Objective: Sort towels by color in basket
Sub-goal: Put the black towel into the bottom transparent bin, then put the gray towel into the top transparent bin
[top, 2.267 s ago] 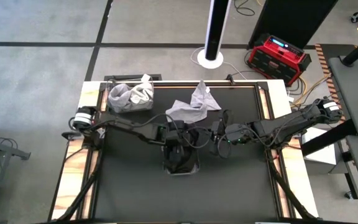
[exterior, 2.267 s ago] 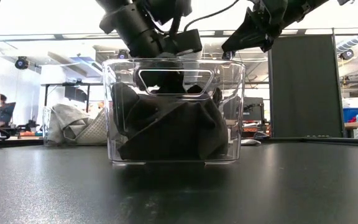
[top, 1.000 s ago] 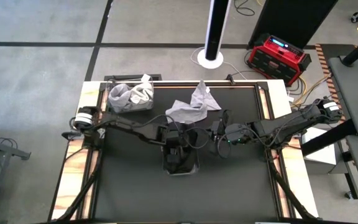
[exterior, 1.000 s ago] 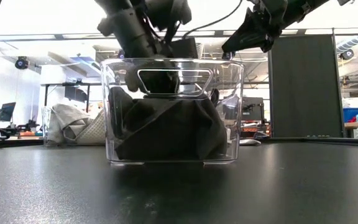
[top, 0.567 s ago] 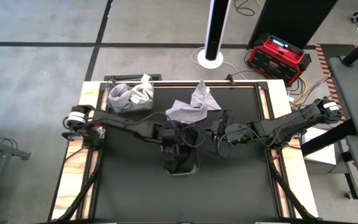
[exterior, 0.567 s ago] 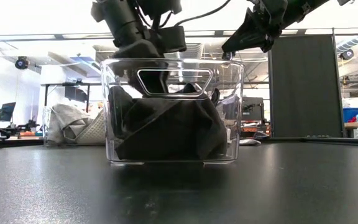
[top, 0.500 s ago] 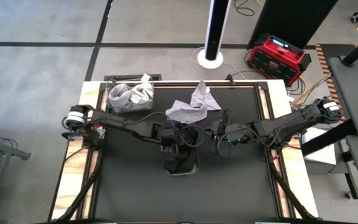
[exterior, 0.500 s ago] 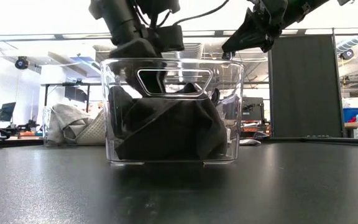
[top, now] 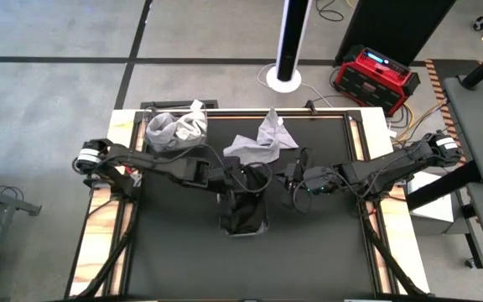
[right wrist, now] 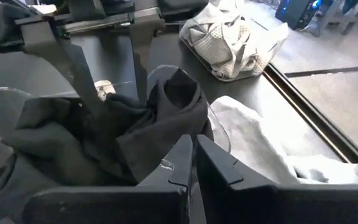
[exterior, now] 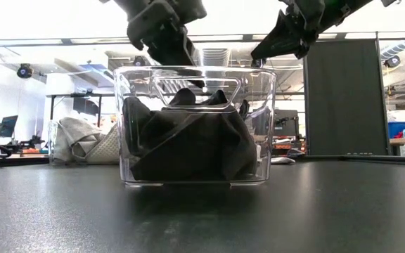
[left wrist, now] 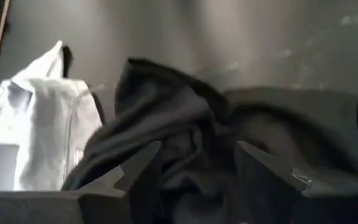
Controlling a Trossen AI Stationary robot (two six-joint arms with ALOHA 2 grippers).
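A clear basket (exterior: 195, 126) is seen at the middle of the dark bench (top: 183, 260), filled with black towels (exterior: 192, 147) that are heaped up to its rim. The left end effector (exterior: 188, 60) has been raised since the earlier frames, when it was pushed down inside the basket; it is now held just above the rim, its fingers spread apart with nothing between them, as is shown in the left wrist view over the black cloth. The left arm's base has also been swung outward at the bench's left edge. The right end effector (top: 293, 180) is unchanged, kept just beside the basket with its fingers pressed together and empty. Loose light grey towels (top: 258, 143) are left lying on the bench behind the basket, and a second basket (top: 177, 132) holding pale towels is placed at the far left corner.
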